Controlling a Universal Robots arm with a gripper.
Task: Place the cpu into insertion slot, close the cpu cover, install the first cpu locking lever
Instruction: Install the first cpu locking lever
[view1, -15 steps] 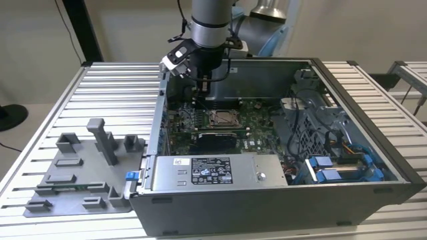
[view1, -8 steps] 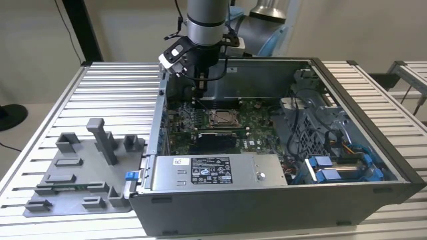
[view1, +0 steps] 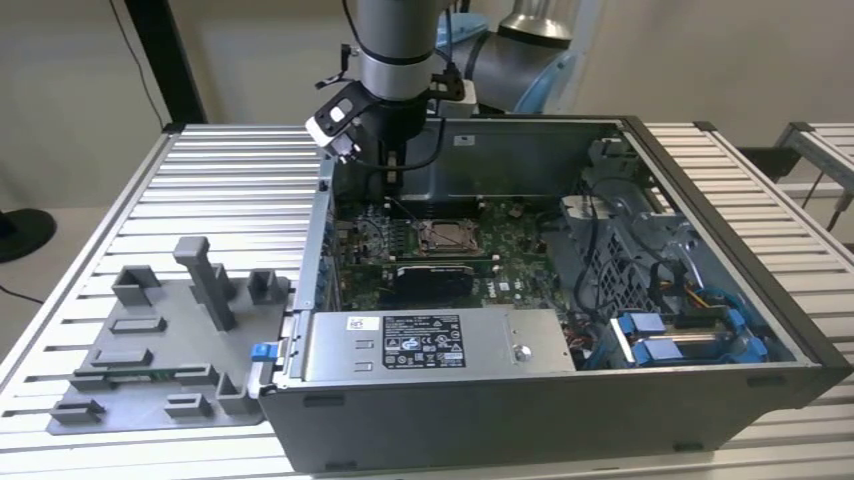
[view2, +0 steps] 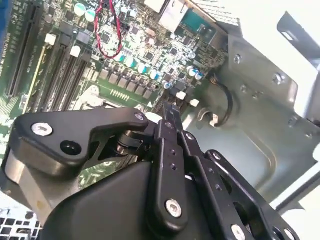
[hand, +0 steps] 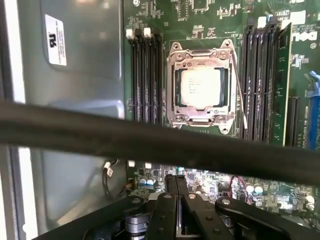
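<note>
With the cpu (hand: 201, 87) in the insertion slot (view1: 424, 237) mid-motherboard (hand: 210, 11) and the cpu cover (hand: 176, 85) apparently down, I'd steer my empty, pinched-closed gripper (hand: 176, 180) from the board's edge squarely onto the seemingly unlatched locking lever (hand: 239, 85).

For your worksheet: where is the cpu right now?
In the first wrist view, the cpu lies framed by the cpu cover, between black memory slots.

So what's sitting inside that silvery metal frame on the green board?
A square chip with a silvery face shows through the opening of the frame. Whatever lies under the chip is covered by it and cannot be seen.
</note>
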